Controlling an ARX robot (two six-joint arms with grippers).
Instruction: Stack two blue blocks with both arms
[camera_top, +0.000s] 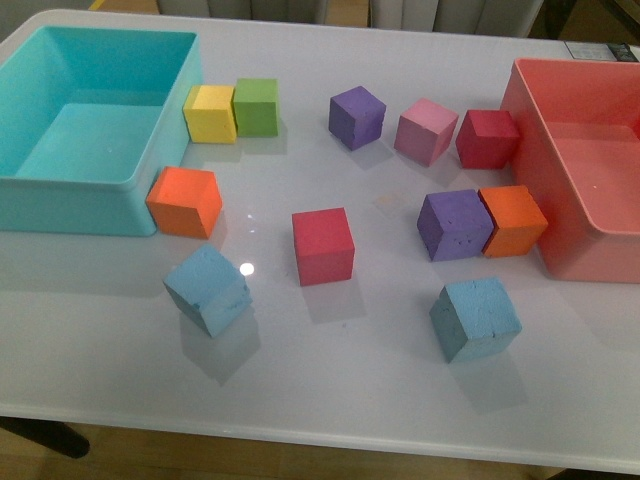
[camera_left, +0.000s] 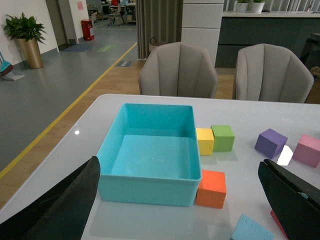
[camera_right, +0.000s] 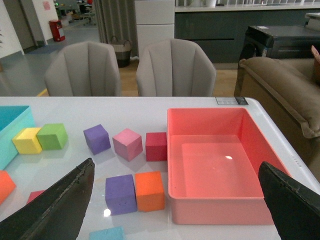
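In the front view, a left sky-blue foam cube (camera_top: 207, 290) and a right sky-blue foam cube (camera_top: 476, 319) are seen well apart on the white table (camera_top: 340, 400).

In the left wrist view, the left gripper (camera_left: 179, 172) is spread wide, and the left sky-blue foam cube (camera_left: 252, 229) is seen between its fingers.

In the right wrist view, the right gripper (camera_right: 176, 172) is likewise spread wide, with the right sky-blue foam cube (camera_right: 107, 233) between its fingers.

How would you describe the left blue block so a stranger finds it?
Start at the turquoise bin. An orange cube sits at its near corner. Nearer the table edge lies the blue block, the only sky-blue cube on that side.
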